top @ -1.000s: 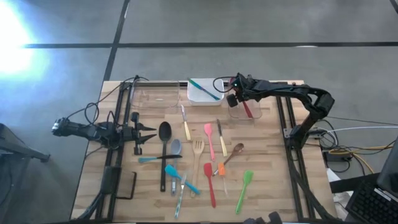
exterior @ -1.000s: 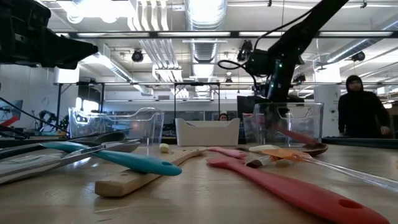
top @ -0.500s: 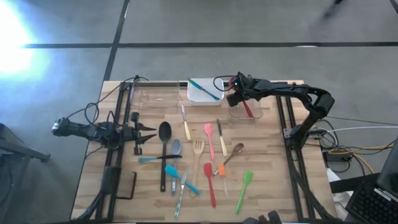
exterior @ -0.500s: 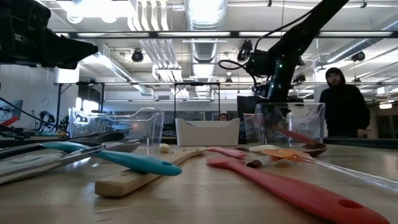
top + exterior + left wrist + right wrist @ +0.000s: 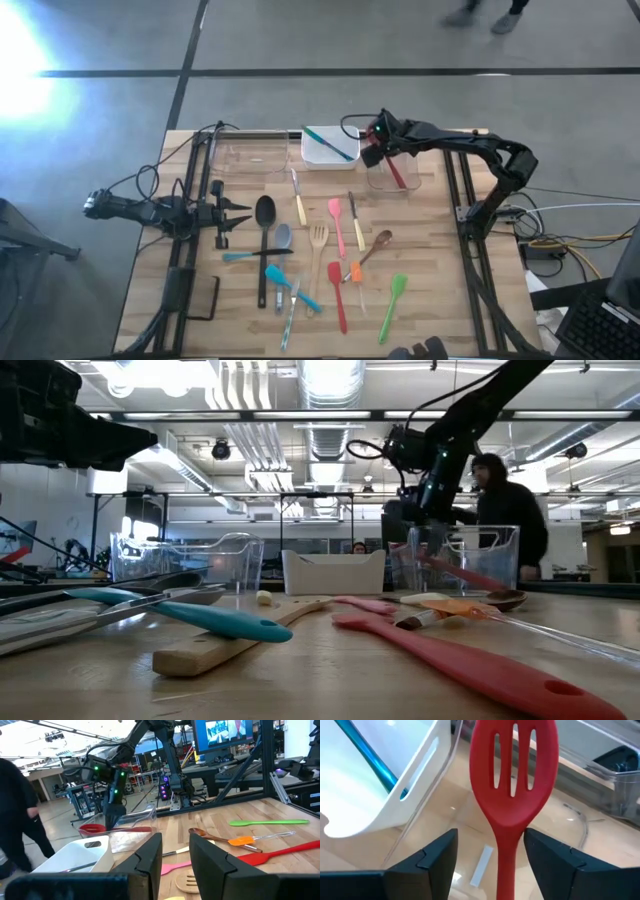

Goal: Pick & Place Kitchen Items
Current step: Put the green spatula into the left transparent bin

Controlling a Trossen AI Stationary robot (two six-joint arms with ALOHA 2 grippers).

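**Red slotted spoon let go into the clear tub**

The right gripper has its 2 fingers spread wide, with a gap on each side of the red slotted spoon between them; neither pad appears to press the handle, so the spoon looks released. In the high view this gripper hangs over the clear tub at about 1 o'clock on the table, just beside the white tub, which holds a teal utensil.

The spoon lies inside the clear tub. Its long axis runs on a slant, from roughly 11 o'clock to 5 o'clock in the high view. From the wrist camera the slotted bowl points away from the gripper and the handle runs back between the fingers. In the low view it leans low across the tub rather than lying flat.

To finish this step well, I would lift the gripper straight up with the fingers kept spread, so no pad drags the handle or tips the tub, and clear the rim before swinging toward the utensils at table centre.

The left gripper waits at about 9 o'clock, with nothing between its fingers, which stand narrowly apart. Just beside it lies the black ladle; the green spatula sits toward 5 o'clock.
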